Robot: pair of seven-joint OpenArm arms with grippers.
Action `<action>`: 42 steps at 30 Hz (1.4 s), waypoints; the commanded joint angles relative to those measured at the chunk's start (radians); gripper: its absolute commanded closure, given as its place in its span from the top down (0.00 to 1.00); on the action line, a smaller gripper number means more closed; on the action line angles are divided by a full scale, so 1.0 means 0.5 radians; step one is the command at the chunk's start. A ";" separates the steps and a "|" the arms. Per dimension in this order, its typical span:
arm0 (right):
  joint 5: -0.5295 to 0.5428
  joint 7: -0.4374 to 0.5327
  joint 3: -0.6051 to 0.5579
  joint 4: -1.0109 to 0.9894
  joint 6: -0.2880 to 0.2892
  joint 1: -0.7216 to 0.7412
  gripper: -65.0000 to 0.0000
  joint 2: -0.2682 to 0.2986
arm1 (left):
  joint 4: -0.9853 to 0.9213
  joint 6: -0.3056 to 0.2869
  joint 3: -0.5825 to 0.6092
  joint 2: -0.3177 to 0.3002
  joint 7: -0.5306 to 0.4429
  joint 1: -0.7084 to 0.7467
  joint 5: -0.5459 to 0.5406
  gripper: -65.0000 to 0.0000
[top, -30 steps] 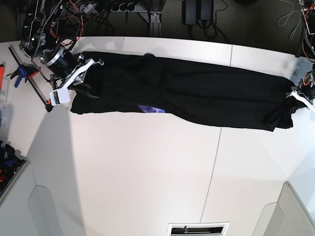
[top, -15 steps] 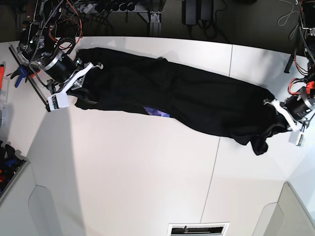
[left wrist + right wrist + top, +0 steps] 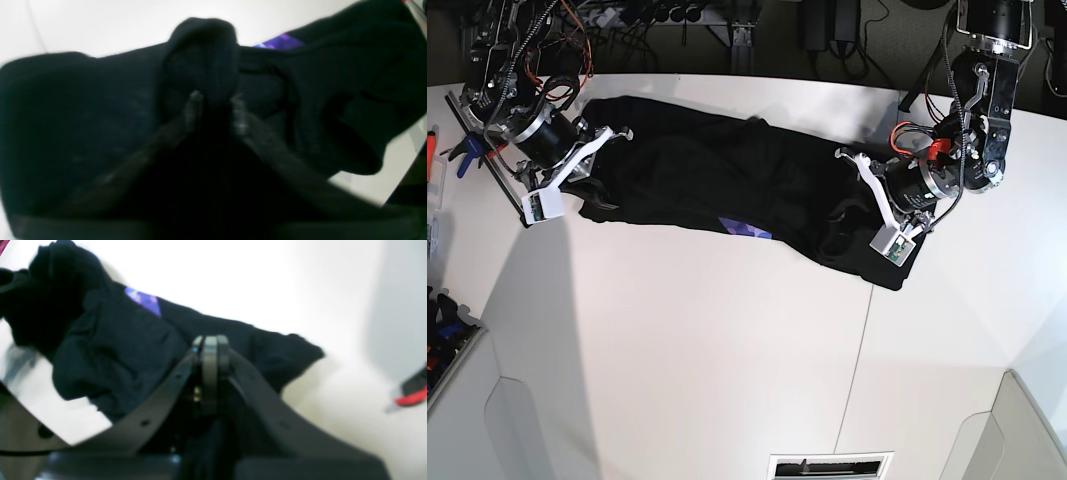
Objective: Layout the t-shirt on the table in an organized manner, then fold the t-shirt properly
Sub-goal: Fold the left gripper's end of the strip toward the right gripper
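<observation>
One soft, wrinkled black t-shirt [image 3: 727, 175] bunched lengthwise on smooth table [image 3: 677, 350].

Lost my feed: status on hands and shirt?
Left hand open over bunched cloth. Right hand shut at the far end. T-shirt rumpled lengthwise on the table, one end folded over toward the middle. Nothing in the way.

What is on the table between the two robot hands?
In the base view, only the big black cloth t-shirt stretches between the left gripper and the right gripper, bunched in wrinkles, with a purple bit of print showing on the white table.
</observation>
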 commanded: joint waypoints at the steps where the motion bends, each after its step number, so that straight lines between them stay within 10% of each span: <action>1: 0.025 0.045 0.063 0.034 -0.002 0.015 0.00 0.011 | 0.033 -0.006 -0.004 -0.022 -0.050 -0.021 -0.024 0.45; 6: 0.111 -0.050 0.411 0.032 -0.088 0.015 0.00 0.012 | 0.033 -0.008 0.037 -0.022 0.000 -0.021 -0.124 0.49; 12: 0.177 -0.096 0.589 -0.063 -0.066 -0.018 0.63 0.018 | 0.033 -0.250 0.037 -0.022 0.011 -0.018 -0.527 0.49; 25: 0.207 -0.014 0.148 -0.464 -0.058 -0.018 0.64 0.011 | 0.050 -0.304 0.030 -0.023 0.220 -0.018 -1.019 0.49; 42: 0.324 -0.013 -0.027 -0.461 -0.002 0.018 0.63 -0.135 | 0.142 -0.304 -0.616 -0.102 0.220 -0.018 -1.001 0.49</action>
